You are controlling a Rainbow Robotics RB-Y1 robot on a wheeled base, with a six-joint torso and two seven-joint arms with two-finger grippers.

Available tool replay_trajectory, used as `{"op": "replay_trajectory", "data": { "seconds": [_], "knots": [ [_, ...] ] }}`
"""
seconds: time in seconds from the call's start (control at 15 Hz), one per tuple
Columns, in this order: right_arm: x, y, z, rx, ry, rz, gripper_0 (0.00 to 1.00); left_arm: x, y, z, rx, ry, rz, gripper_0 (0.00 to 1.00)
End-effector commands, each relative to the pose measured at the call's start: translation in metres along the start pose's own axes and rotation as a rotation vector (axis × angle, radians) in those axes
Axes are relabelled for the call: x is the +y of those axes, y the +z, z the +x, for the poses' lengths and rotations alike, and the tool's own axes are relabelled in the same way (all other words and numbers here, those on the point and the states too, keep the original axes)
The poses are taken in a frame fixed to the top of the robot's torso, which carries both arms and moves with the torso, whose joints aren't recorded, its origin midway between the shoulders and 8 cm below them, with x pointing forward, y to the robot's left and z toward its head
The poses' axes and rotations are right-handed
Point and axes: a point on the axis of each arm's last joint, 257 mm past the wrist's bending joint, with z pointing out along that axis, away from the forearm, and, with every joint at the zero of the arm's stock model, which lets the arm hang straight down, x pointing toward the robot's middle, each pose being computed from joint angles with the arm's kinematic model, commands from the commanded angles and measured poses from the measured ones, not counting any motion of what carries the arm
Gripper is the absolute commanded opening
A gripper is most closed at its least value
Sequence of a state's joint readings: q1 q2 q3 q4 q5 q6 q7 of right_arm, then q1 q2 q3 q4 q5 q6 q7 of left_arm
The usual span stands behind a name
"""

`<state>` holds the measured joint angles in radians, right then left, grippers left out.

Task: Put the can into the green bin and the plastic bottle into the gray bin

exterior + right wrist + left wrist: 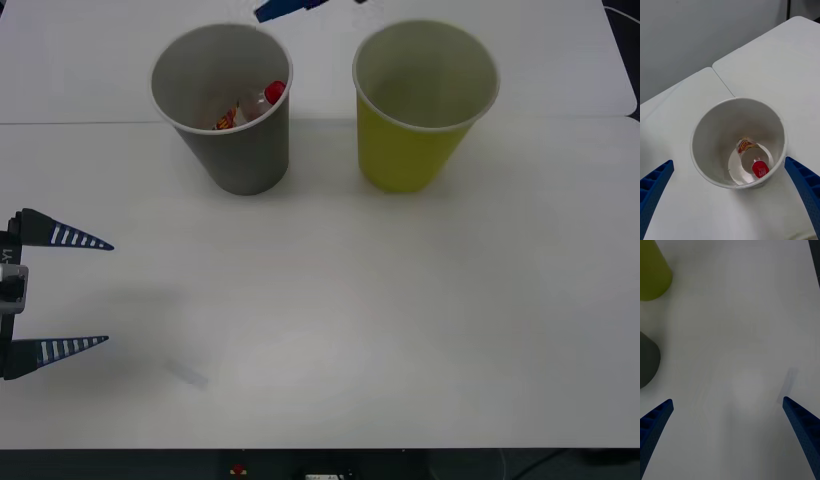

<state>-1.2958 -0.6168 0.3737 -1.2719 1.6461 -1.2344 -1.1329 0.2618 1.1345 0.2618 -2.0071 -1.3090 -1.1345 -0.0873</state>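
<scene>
The gray bin [245, 155] stands upright at the back left of the white table, and the plastic bottle [262, 102] lies inside it, red cap up against the wall. In the right wrist view I look straight down into the gray bin [711, 127] at the bottle [752, 157] on its bottom. My right gripper [729, 160] hangs open above this bin, its blue fingers [285, 8] at the far edge. To the right of it stands the green bin [405, 150]. My left gripper [110, 293] is open, well above the table's left side. The can is out of view.
A seam [80, 122] crosses the white table behind the bins. A faint pale strip [188, 373] lies on the table near the left gripper. In the left wrist view the green bin [653, 273] and the gray bin [647, 360] stand farther off.
</scene>
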Motion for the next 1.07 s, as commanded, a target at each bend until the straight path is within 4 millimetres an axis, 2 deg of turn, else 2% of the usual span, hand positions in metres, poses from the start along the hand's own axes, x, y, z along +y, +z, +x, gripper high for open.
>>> {"op": "replay_trajectory", "data": {
  "seconds": [0.07,0.33,0.73,1.07],
  "knots": [
    [0.005,-0.033,0.022,0.008,-0.035,-0.008,1.0,0.0,0.0,0.0,0.0,0.0,0.0,1.0],
    [0.021,-0.073,0.053,-0.02,-0.082,-0.017,1.0,0.0,0.0,0.0,0.0,0.0,0.0,1.0],
    [0.051,-0.127,0.116,-0.058,-0.191,-0.014,1.0,0.0,0.0,0.0,0.0,0.0,0.0,1.0],
    [0.061,-0.161,0.176,-0.016,-0.277,-0.061,1.0,0.0,0.0,0.0,0.0,0.0,0.0,1.0]
  ]
}}
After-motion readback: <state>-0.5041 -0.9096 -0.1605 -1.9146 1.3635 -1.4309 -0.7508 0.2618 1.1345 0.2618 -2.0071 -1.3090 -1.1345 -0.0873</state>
